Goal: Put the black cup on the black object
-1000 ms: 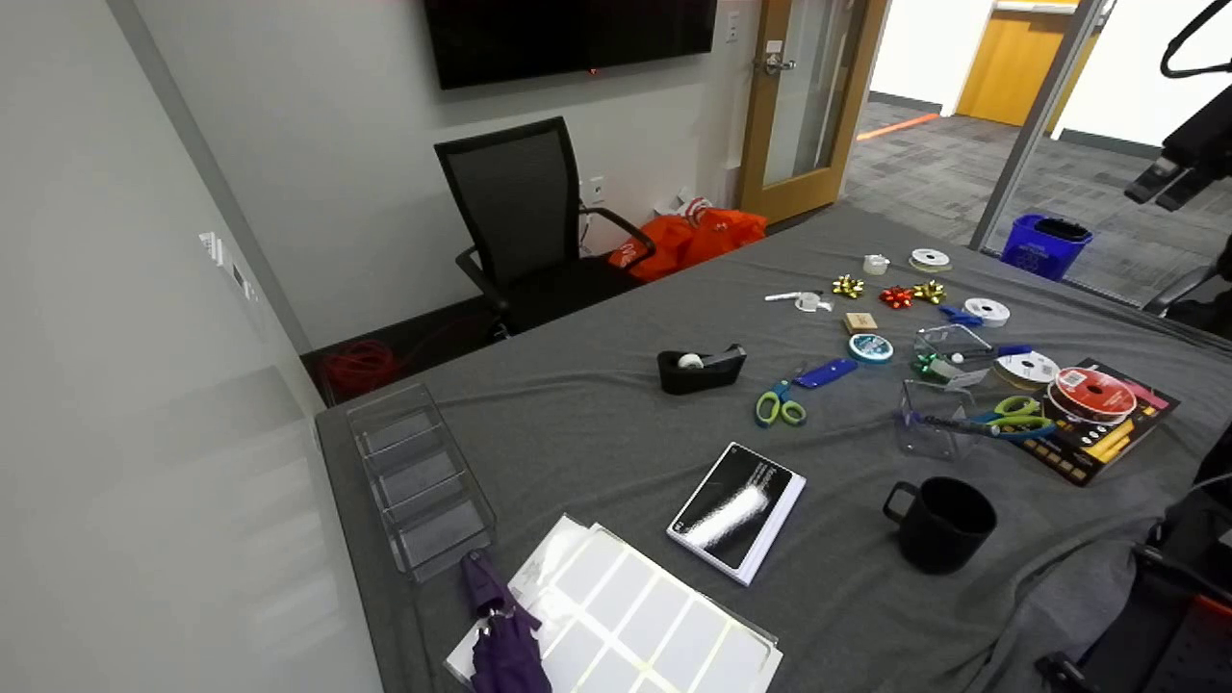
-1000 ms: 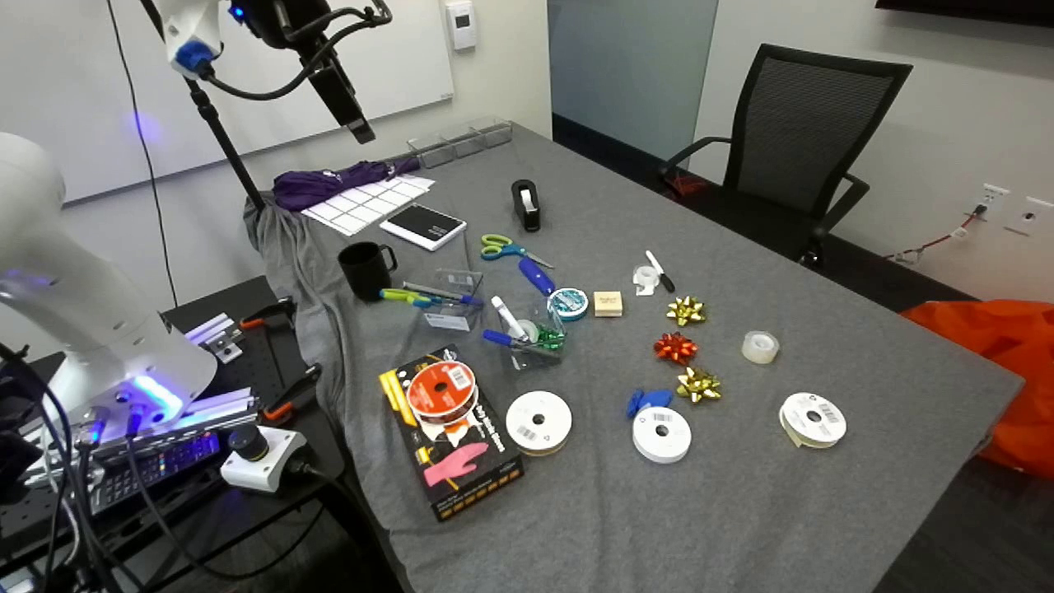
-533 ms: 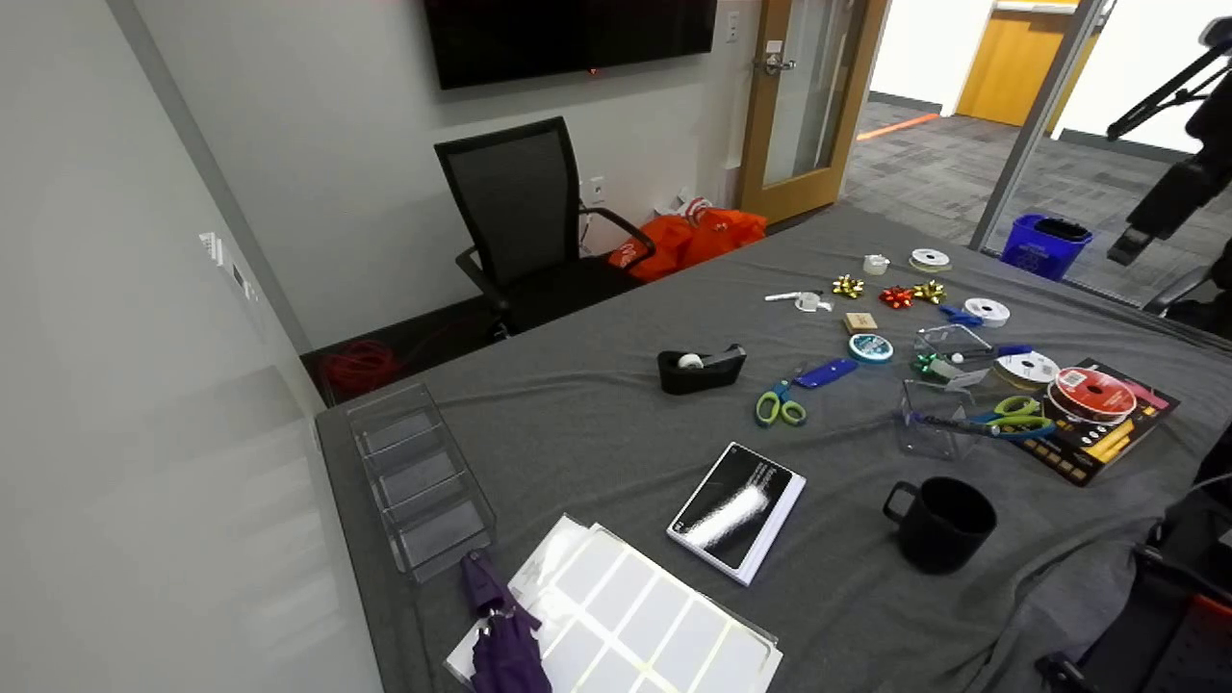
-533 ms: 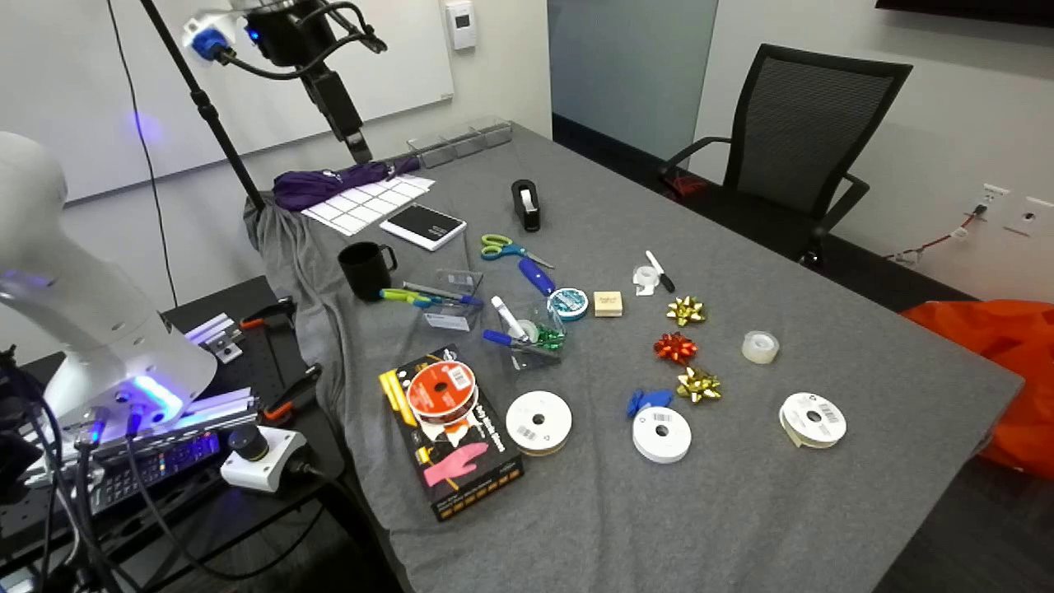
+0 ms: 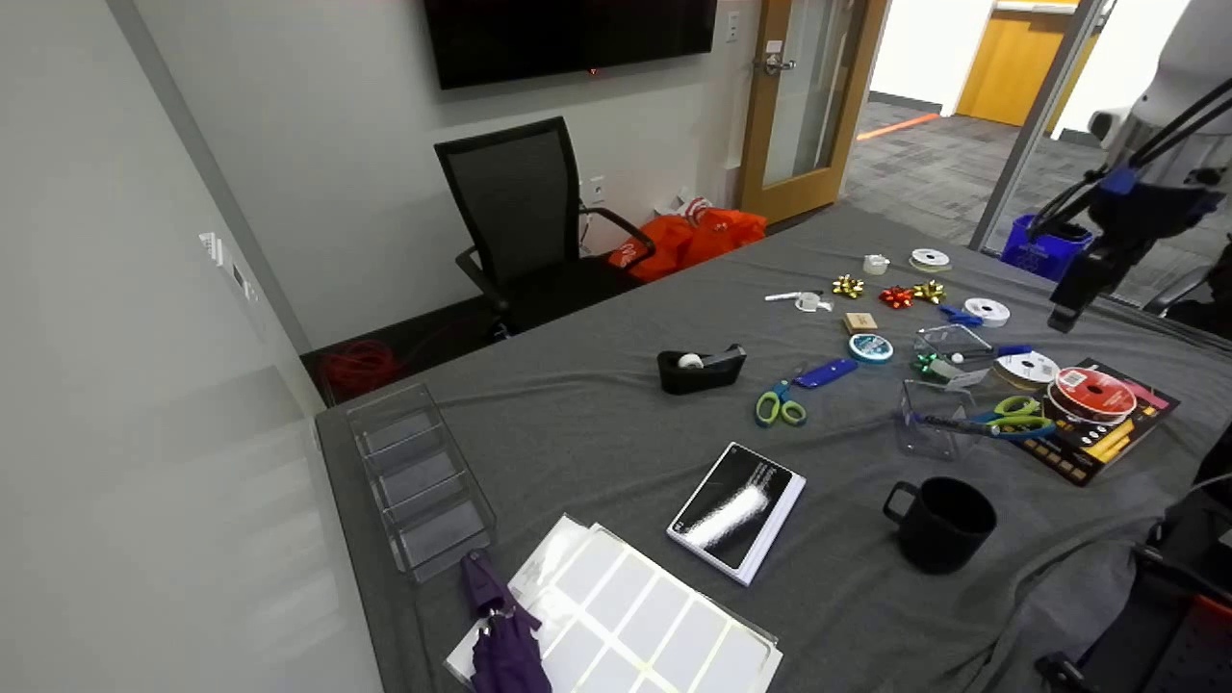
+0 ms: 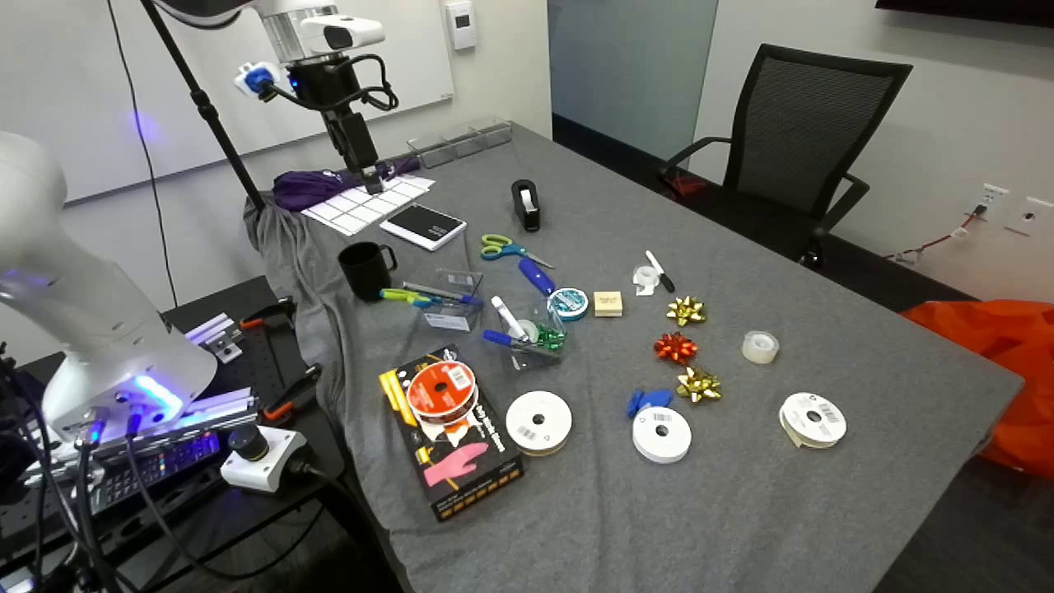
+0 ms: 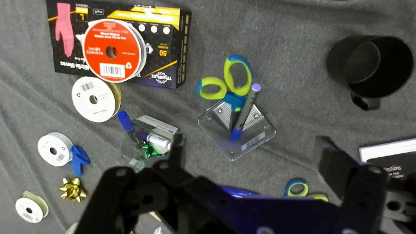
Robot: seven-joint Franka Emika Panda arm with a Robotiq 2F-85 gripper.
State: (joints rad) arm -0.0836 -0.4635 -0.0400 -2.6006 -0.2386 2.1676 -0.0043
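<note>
The black cup [image 5: 941, 529] stands upright on the grey cloth, its handle toward the black object; it also shows in an exterior view [image 6: 362, 272] and at the upper right of the wrist view [image 7: 364, 66]. The black object [image 5: 736, 505], a flat slab with a glossy black face and white edges, lies flat beside the cup, apart from it. It shows in an exterior view [image 6: 424, 226] and, partly cut off, at the right of the wrist view [image 7: 395, 161]. My gripper [image 7: 251, 139] is open and empty, high above the table; it shows in both exterior views [image 5: 1064, 318] [image 6: 372, 183].
A clear holder [image 7: 237, 130] with scissors and a marker stands near the cup, under my gripper. A glove box [image 5: 1097, 433] carries a red ribbon spool. White label sheets [image 5: 626, 616], a purple umbrella [image 5: 505, 635] and a tape dispenser [image 5: 701, 373] lie around the slab.
The gripper has come down and further over the table, with the arm entering more of an exterior view. The cup and the slab have not moved.
</note>
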